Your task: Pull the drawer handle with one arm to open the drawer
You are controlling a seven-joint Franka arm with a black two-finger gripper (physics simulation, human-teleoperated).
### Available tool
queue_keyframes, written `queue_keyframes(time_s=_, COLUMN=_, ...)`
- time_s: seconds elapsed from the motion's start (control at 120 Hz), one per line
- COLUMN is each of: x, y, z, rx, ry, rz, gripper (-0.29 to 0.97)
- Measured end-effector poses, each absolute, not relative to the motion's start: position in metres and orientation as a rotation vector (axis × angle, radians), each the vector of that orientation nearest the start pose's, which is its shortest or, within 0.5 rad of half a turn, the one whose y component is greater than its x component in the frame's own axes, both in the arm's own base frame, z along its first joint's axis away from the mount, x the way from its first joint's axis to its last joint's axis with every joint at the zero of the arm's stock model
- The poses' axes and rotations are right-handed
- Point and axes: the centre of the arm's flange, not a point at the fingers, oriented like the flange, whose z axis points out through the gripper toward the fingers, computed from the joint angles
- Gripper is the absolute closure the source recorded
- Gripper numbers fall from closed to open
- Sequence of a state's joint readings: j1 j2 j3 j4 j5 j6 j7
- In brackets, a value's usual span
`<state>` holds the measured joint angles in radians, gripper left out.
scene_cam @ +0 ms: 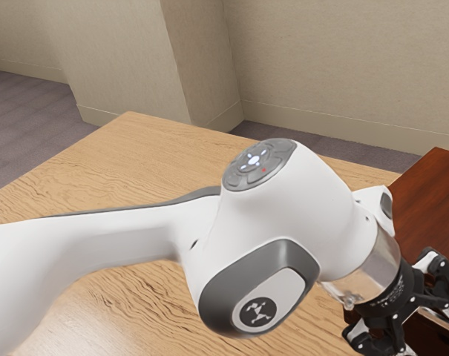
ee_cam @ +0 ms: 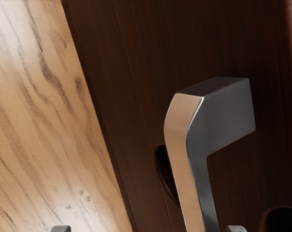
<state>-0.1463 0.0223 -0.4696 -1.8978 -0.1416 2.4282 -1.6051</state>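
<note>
Ext. view: your arm [scene_cam: 269, 222] reaches to lower right, jaws beside the dark drawer unit [scene_cam: 432, 193] at right edge. They're wide open. Wrist cam: steel handle [ee_cam: 203, 145] on drawer front [ee_cam: 136, 72], close to hand; worktop [ee_cam: 34, 121] alongside.

I can read no real words here. On my arm [scene_cam: 120, 237], a grey cap [scene_cam: 280, 285] has a small white sign [scene_cam: 255, 312], like dots joined by lines. A black ring [scene_cam: 393, 295] by the wrist has tiny white print, too small to read.
</note>
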Motion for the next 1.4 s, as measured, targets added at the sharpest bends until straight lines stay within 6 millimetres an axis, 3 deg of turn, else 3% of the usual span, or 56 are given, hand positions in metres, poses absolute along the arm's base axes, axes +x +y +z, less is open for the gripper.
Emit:
queue_keyframes(time_s=0.575, x=0.484, y=-0.349, z=0.551, rx=2.278, ry=1.344, rz=0.155, gripper=0.72)
queue_keyframes(time_s=1.075, x=0.452, y=-0.344, z=0.552, rx=2.306, ry=1.336, rz=0.191, gripper=0.79)
queue_keyframes(time_s=1.4, x=0.436, y=-0.330, z=0.554, rx=2.295, ry=1.352, rz=0.235, gripper=0.79)
